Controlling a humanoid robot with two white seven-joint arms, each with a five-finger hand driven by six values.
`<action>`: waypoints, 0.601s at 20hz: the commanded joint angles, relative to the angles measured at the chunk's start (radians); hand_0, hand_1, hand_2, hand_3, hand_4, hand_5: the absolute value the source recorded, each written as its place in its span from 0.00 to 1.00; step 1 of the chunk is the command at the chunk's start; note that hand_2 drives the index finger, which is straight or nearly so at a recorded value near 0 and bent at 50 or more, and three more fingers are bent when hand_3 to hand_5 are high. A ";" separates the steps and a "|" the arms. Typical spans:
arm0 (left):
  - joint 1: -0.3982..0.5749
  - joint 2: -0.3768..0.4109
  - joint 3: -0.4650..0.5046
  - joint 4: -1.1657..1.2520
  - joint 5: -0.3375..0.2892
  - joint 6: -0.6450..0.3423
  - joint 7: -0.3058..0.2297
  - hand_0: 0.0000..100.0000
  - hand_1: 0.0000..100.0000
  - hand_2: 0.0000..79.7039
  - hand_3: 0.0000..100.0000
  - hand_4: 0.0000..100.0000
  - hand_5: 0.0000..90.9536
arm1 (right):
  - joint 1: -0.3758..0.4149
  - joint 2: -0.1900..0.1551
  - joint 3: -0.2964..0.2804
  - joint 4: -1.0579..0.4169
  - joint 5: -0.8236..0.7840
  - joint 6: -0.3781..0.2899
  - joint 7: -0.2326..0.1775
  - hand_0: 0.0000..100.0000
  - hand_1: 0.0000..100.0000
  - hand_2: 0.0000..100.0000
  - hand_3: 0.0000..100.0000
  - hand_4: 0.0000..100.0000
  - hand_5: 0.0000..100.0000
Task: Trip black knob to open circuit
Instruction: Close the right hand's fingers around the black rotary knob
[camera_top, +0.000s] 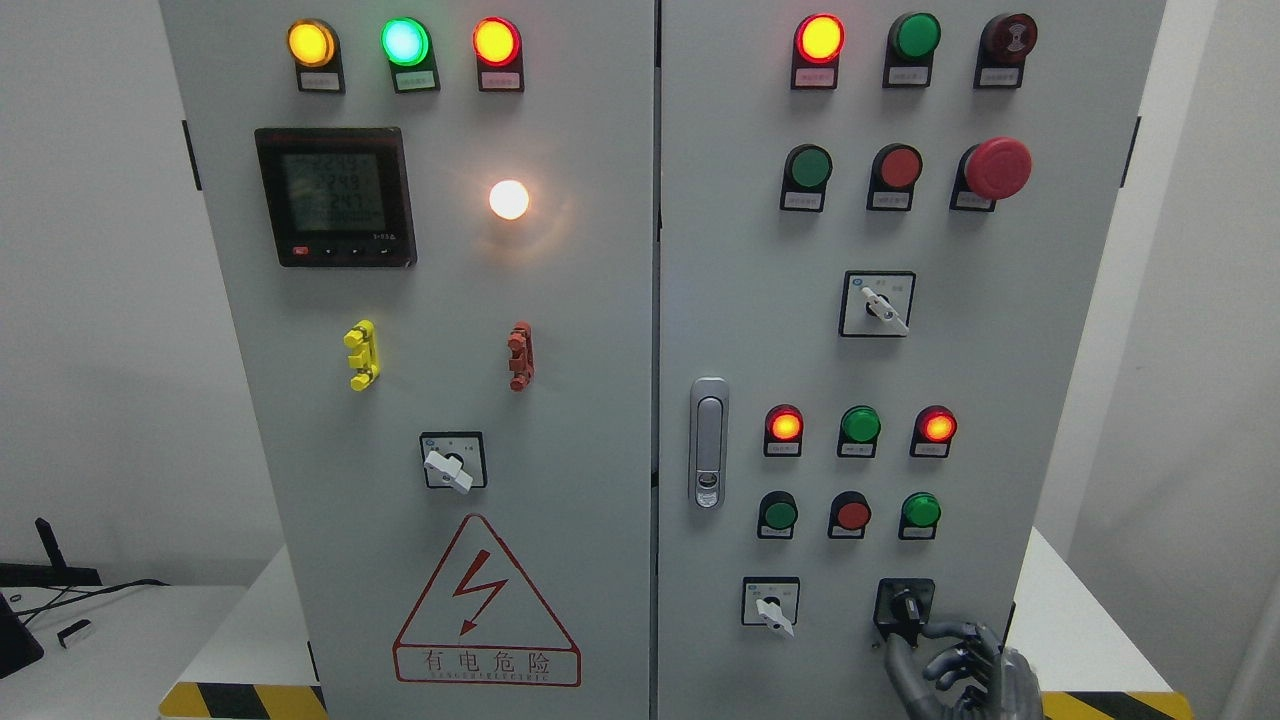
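A grey electrical cabinet (560, 420) with two doors fills the head view, standing on a white platform (250, 620) edged in a yellow-and-black hazard strip (240, 700). At far left, a black device and cable (60, 590) lie on a white surface, well apart from the cabinet, with bare wall above. The left door carries three lit lamps along its top edge, a digital meter (335, 196), a glowing white lamp (509, 199), a yellow clip (361, 355), a red clip (520, 356), a white selector switch (452, 462) and a red lightning warning sign (487, 610) near its bottom edge. Right of the centre seam sits a silver door handle (708, 442). The right door holds rows of red and green lamps and buttons, a red mushroom stop button (996, 167) and two more white selector switches. The black knob (905, 608) sits at the door's lower right, close to the cabinet's right edge. The right hand (960, 670) rises from the bottom edge just below it, its dark fingers (950, 632) partly curled, with one fingertip reaching the knob's plate; whether it has a firm grip on the knob cannot be told. Open wall lies to the cabinet's right.
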 joint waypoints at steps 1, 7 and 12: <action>0.000 -0.001 0.000 -0.001 -0.031 0.001 0.000 0.12 0.39 0.00 0.00 0.00 0.00 | -0.003 0.007 -0.011 0.003 0.001 0.000 0.000 0.27 0.71 0.50 0.79 0.82 0.95; 0.000 -0.001 0.000 -0.001 -0.031 0.001 0.000 0.12 0.39 0.00 0.00 0.00 0.00 | -0.006 0.010 -0.011 0.001 0.003 0.000 -0.002 0.26 0.70 0.51 0.80 0.82 0.95; 0.000 -0.001 0.000 0.001 -0.031 0.001 0.000 0.12 0.39 0.00 0.00 0.00 0.00 | -0.008 0.010 -0.011 0.003 0.003 0.000 -0.002 0.27 0.70 0.53 0.80 0.83 0.95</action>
